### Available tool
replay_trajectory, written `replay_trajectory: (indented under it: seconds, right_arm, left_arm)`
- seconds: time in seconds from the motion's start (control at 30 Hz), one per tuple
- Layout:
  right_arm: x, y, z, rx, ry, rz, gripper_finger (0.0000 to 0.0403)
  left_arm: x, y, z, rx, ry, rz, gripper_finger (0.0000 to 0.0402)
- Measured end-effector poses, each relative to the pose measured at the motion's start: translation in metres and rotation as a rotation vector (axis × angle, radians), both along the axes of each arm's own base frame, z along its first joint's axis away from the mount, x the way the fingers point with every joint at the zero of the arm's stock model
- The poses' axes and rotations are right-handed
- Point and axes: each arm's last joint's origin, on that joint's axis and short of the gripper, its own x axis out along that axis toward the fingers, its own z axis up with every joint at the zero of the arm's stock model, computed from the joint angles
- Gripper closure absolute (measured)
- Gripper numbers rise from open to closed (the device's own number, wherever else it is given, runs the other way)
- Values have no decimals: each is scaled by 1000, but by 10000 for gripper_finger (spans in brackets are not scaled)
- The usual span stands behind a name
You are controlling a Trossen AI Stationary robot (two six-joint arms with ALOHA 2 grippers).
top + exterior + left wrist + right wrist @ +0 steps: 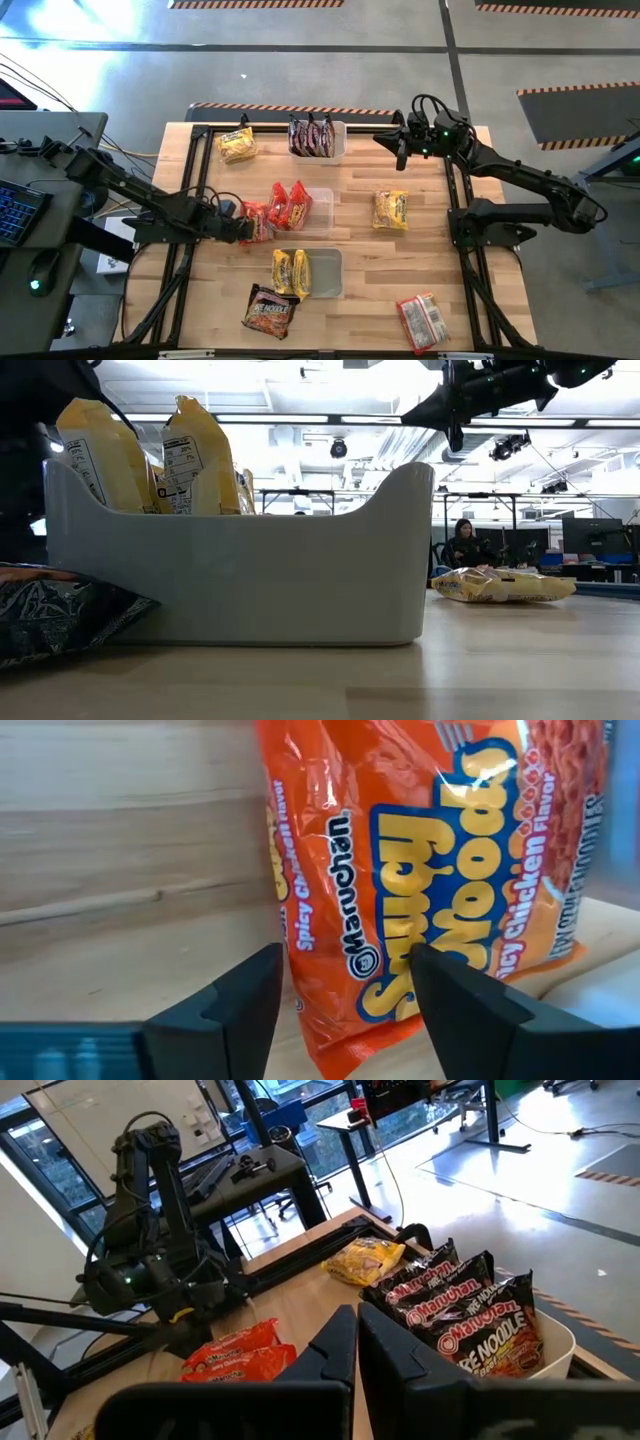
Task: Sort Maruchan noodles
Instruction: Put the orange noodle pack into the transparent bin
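The left hand was low over the worktop, right at the left end of the middle tub. Its two fingers were apart. A red packet stood between them, and I cannot tell if they touched it. In the high view this red packet sat just outside the tub's left wall. Two more red packets stood inside that tub.

The right hand hung in the air near the far edge of the worktop, beside the far tub. Its fingers were pressed together and held nothing. That tub held three dark packets standing on edge.

The near tub held two yellow packets standing up.

Some packets lay loose on the worktop. One yellow packet lay near the far left corner. Another yellow packet lay on the right side, well apart from the tubs. A dark packet lay at the near edge, just by the near tub. A red and white packet lay near the near right corner.

A person sat far back in the room.
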Motion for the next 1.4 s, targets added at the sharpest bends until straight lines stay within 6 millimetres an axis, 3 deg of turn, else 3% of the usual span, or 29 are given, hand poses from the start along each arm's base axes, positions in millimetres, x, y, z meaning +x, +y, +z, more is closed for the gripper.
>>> replay_trajectory:
  seconds: [0.2, 0.5, 0.77, 1.03, 1.4]
  right_arm:
    - [0, 0, 0, -1, 0, 0, 403]
    - [0, 0, 0, -1, 0, 0, 403]
    - [0, 0, 0, -2, 0, 1, 403]
    - [0, 0, 0, -40, 10, 12, 403]
    - [0, 0, 0, -46, 14, 17, 403]
  left_arm:
    - [7, -1, -4, 31, -5, 4, 235]
    - [6, 0, -4, 92, -3, -57, 389]
    - [-4, 3, 7, 79, -8, -64, 401]
    - [-9, 5, 47, 105, -30, -98, 401]
    - [-1, 4, 83, 157, -131, -151, 401]
